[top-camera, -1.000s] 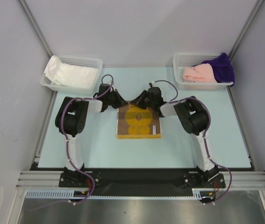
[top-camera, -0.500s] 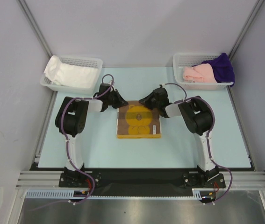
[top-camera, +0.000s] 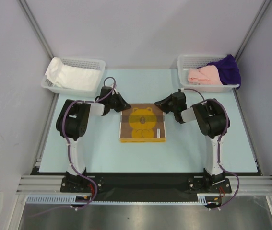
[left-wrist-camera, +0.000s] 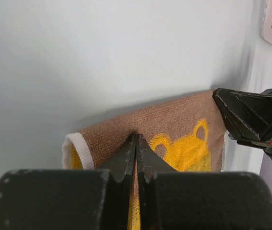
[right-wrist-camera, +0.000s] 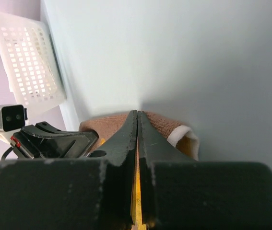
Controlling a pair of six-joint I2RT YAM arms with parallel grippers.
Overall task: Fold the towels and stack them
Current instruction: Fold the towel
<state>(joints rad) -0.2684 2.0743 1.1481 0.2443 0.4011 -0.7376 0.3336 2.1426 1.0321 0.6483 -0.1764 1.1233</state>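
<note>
Your stock: left arm (top-camera: 73, 122) and right arm (top-camera: 211, 120), each with black joint housings, white links, one purple cable (top-camera: 68, 143) looped alongside, black base (top-camera: 78, 183). Your left pincer (left-wrist-camera: 136, 143) and right pincer (right-wrist-camera: 137, 119): black tapered fingers (left-wrist-camera: 121, 160), speckled matte housings.

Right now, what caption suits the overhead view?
Left tool and right tool press on the far corners of the brown towel with its yellow bear.

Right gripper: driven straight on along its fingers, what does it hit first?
The brown towel fold, under the right gripper tips. Beyond, probably just bare table; left gripper looks off to the side.
</note>
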